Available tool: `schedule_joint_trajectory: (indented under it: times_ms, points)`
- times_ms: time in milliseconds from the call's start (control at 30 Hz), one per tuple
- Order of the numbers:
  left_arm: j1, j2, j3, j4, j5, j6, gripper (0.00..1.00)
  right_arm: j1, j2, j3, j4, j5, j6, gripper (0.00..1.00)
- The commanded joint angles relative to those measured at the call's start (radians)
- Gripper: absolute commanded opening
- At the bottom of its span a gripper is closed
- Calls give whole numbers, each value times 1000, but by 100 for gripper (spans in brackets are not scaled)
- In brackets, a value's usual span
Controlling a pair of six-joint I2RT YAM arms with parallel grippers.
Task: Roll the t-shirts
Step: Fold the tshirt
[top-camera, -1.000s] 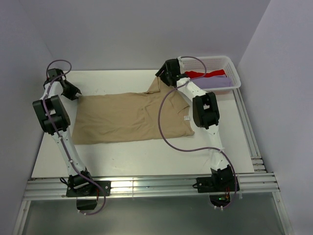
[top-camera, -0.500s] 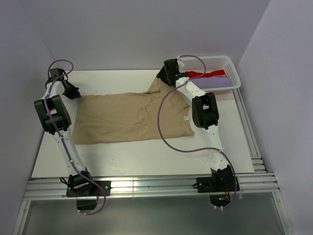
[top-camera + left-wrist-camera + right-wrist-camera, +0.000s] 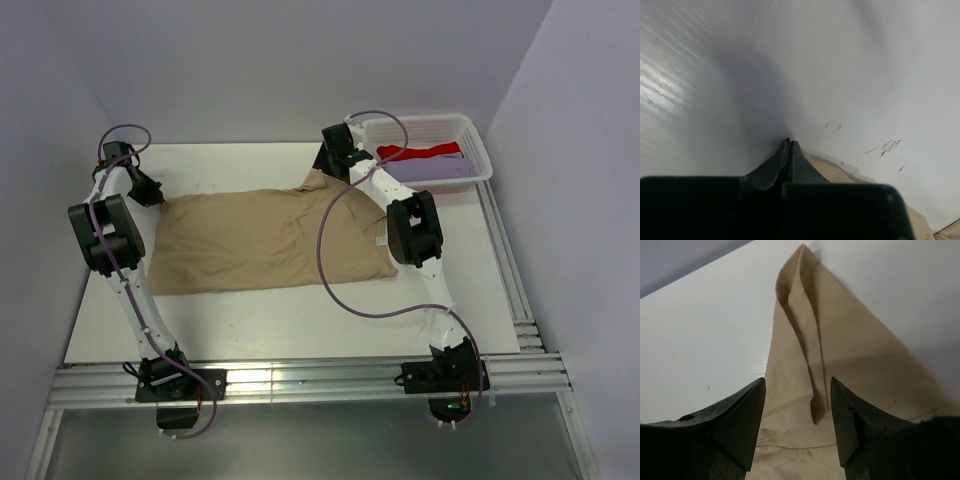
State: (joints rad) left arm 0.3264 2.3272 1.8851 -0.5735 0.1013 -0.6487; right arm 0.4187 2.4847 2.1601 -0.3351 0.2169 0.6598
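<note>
Left wrist view first: your left fingers are pressed tight together, tip against tip, their points low over the white tabletop. Tan cloth lies just beside them, low on the right of that view. You cannot tell whether any of it is caught between them.

In the right wrist view, your right fingers stand spread apart, one on each side of a raised fold in the sleeve. The fold runs away from the camera up to the sleeve's pointed tip. Neither finger visibly touches the cloth.

From the top external view, the tan t-shirt lies flat and spread sideways across the middle of the tabletop. Your left fingers are at its far left corner, and your right fingers are over the sleeve that points toward the far edge. Your right arm crosses above the shirt's right end, where the small white neck label shows just beside the forearm.

Past the right fingers, at the far right corner, sits the white lattice basket. It holds the red t-shirt on its far side and the lavender t-shirt on the nearer side, the two touching
</note>
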Motion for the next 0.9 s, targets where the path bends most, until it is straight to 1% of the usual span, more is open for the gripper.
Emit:
schedule_joint_trajectory:
  times_ms: [0, 200, 333, 433, 600, 733, 833, 867]
  points:
    - [-1, -71, -21, -26, -26, 26, 0, 3, -50, 46, -41, -16, 14, 61]
    - [-1, -72, -17, -26, -5, 21, 0, 3, -61, 4, -30, -42, 54, 54]
    - [-1, -68, -7, -35, -5, 21, 0, 3, -55, 13, -42, -62, 63, 51]
    - [-1, -71, -4, -37, -6, 21, 0, 3, -52, 15, -61, -70, 76, 50]
    - [-1, -74, -1, -40, -6, 21, 0, 8, -84, -58, -42, -50, 87, 49]
    - [-1, -74, -3, -40, -3, 21, 0, 11, -92, -82, -42, -53, 81, 47]
    - [-1, -74, -1, -40, -5, 21, 0, 14, -92, -88, -41, -65, 87, 43]
    - [-1, -74, -1, -42, -5, 21, 0, 15, -95, -94, -32, -70, 87, 38]
